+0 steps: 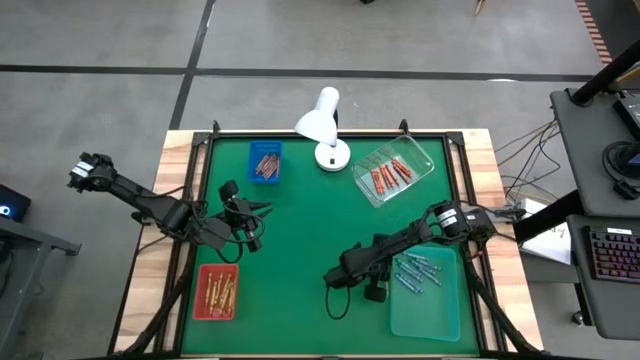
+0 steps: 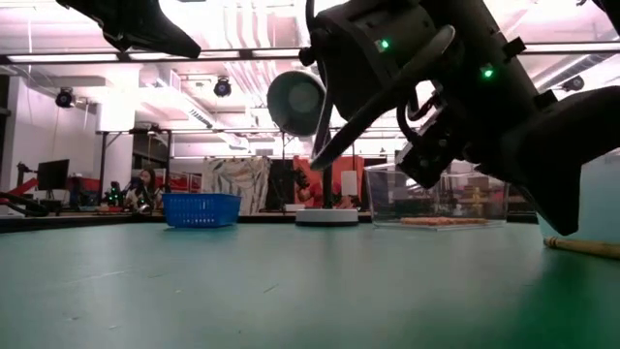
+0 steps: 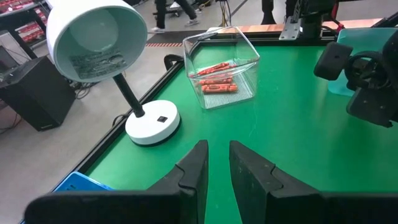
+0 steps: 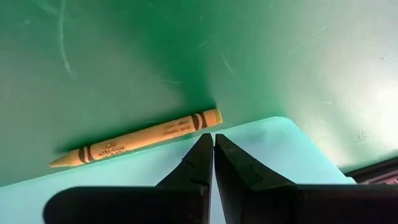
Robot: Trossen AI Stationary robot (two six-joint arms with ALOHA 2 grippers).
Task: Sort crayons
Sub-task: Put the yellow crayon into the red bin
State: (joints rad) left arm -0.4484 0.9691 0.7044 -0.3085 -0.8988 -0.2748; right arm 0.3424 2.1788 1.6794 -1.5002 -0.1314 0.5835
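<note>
Altogether four trays [image 1: 425, 310], one lamp [image 1: 322, 125], one yellow crayon [image 4: 137, 139] beside closed right hand [image 4: 213, 143].

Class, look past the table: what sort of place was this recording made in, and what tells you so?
Probably a robotics lab or workshop. Two robot arms work at a framed green table, a desk beside it carries a keyboard, and the low view shows a large hall with ceiling lights and shelving behind.
</note>
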